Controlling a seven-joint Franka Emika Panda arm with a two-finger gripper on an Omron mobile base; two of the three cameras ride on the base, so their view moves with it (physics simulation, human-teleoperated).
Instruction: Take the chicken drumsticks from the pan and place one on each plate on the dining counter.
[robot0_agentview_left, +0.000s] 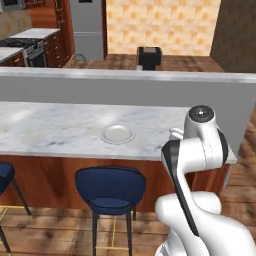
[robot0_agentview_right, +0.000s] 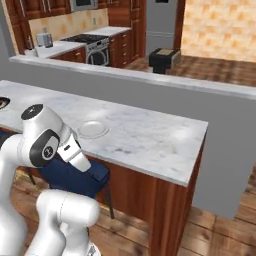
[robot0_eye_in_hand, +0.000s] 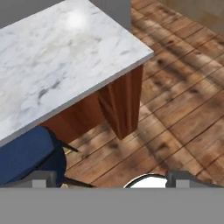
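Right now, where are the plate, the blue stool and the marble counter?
plate (robot0_agentview_left: 118, 133): left base view, its centre.
blue stool (robot0_agentview_left: 110, 184): left base view, its backrest.
marble counter (robot0_agentview_right: 145, 137): right base view, bare top.

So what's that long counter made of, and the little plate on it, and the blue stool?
The dining counter looks like polished white-grey marble on top, with cloudy grey veins and a soft shine, over a reddish-brown wood base with visible grain. The plate looks like glazed ceramic, pale and smooth with a faint gleam, though that's a guess. The blue stool seems to have a padded fabric seat, matte navy, on thin dark metal legs.
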